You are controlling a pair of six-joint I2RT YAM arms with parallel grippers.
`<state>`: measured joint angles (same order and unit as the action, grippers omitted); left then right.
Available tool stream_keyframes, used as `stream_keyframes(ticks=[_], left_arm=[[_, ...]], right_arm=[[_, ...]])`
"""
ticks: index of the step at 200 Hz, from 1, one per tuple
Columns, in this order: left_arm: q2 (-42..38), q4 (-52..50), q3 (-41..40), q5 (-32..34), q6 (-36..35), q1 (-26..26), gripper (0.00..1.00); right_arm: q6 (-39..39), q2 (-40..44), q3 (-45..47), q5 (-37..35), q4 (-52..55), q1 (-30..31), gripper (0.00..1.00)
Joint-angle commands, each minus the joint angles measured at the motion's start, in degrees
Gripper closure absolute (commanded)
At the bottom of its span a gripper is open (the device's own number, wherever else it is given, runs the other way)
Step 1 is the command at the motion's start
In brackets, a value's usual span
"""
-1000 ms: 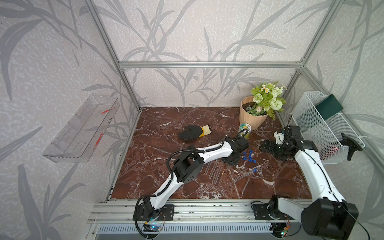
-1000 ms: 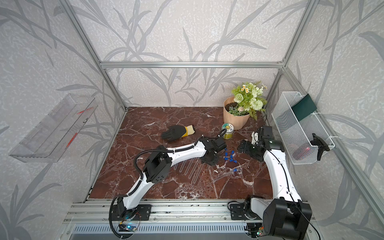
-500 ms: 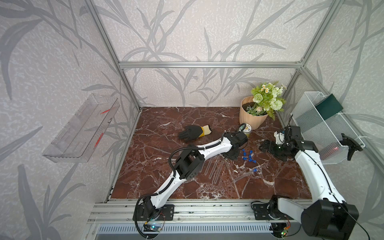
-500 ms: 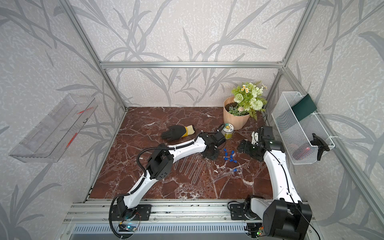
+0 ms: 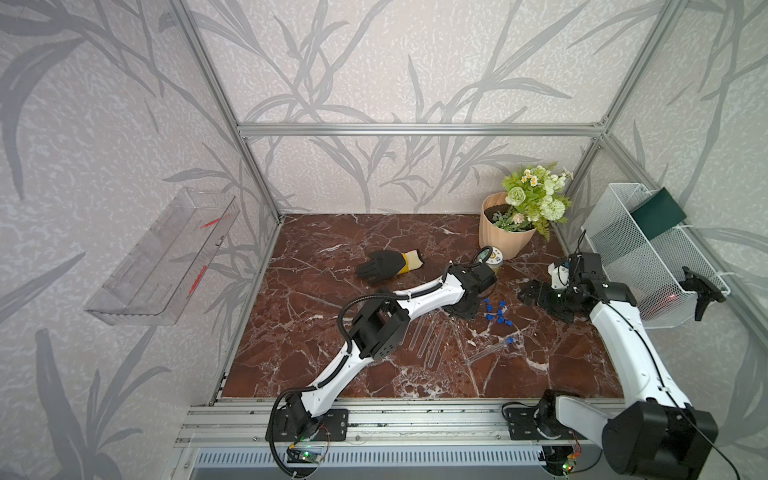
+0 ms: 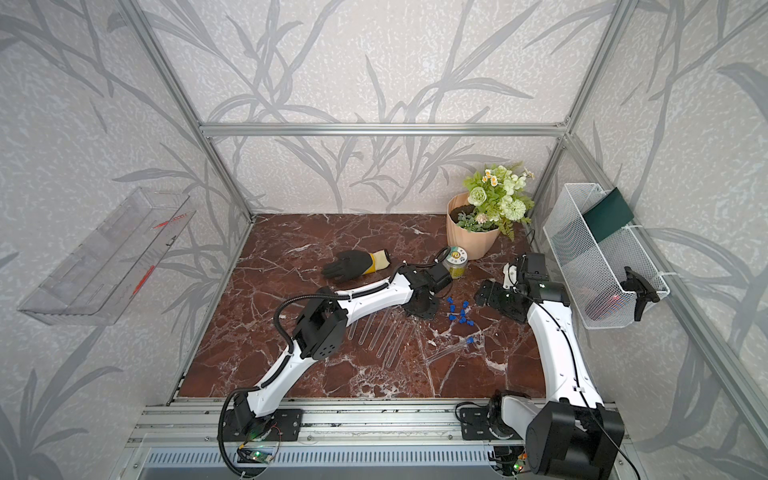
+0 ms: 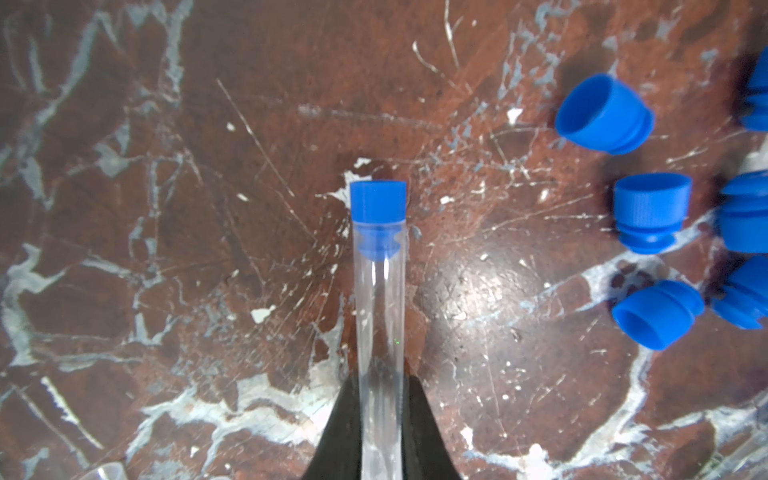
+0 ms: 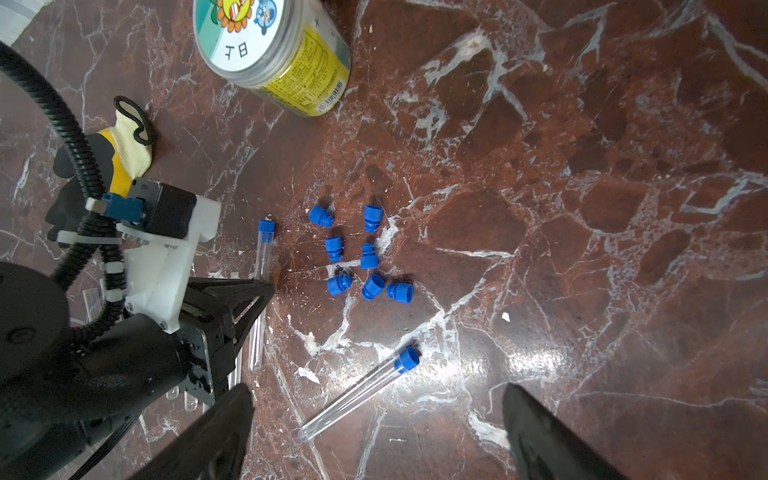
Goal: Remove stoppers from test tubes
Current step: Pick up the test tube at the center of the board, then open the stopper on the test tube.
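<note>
Seemingly marble table (image 5: 324,245): tubes (image 8: 353,397), stoppers (image 8: 368,256), glove (image 5: 380,266), jar (image 8: 282,54).

Capped clear tube (image 7: 380,311), loose blue stoppers (image 8: 369,261)

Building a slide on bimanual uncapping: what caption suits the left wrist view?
Left gripper shut on a clear test tube, blue stopper seated in its mouth, loose stoppers nearby on marble tabletop.

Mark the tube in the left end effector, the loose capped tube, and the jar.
held tube (image 7: 380,316), left wrist view, clear wall at mid-length.
loose capped tube (image 8: 357,395), right wrist view, middle of its clear body.
jar (image 8: 307,75), right wrist view, yellow label.
</note>
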<state>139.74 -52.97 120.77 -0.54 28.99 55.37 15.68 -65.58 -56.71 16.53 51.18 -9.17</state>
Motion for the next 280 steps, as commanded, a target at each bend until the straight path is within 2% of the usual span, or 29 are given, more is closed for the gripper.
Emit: stream_keyframes(ticks=[1, 29, 53, 118, 170, 226, 256, 280], left_arm=[[-0.3, -2.2, 1.4, -0.7, -0.1, 0.2, 0.92], [-2.5, -2.3, 1.8, -1.2, -0.4, 0.1, 0.93], [-6.1, -0.5, -1.0, -2.3, -1.1, 0.1, 0.93], [-24.3, 12.8, -23.5, -5.7, -0.8, 0.2, 0.93], [-35.1, 20.8, -37.1, -7.8, 0.5, 0.5, 0.93], [-38.7, 24.3, -42.0, -8.6, 1.8, 1.0, 0.93], [-39.5, 25.3, -42.8, -8.9, 1.9, 1.4, 0.93], [-40.0, 25.6, -43.3, -8.8, 1.4, 1.9, 0.93]], right_arm=[[0.7, 1.2, 0.8, 0.9, -0.6, -0.2, 0.06], [1.4, 1.1, 1.3, 2.3, -1.5, -0.2, 0.07], [2.4, 0.4, 2.4, 7.2, -4.7, -0.2, 0.07], [4.8, -2.0, 6.2, 16.6, -10.5, 0.3, 0.07], [7.3, -4.0, 10.2, 23.6, -17.7, 6.8, 0.07], [12.5, -4.8, 12.2, 26.7, -27.9, 15.6, 0.08], [17.0, -5.3, 14.4, 28.4, -34.3, 16.7, 0.15], [17.1, -6.0, 14.4, 28.2, -34.8, 17.8, 0.2]])
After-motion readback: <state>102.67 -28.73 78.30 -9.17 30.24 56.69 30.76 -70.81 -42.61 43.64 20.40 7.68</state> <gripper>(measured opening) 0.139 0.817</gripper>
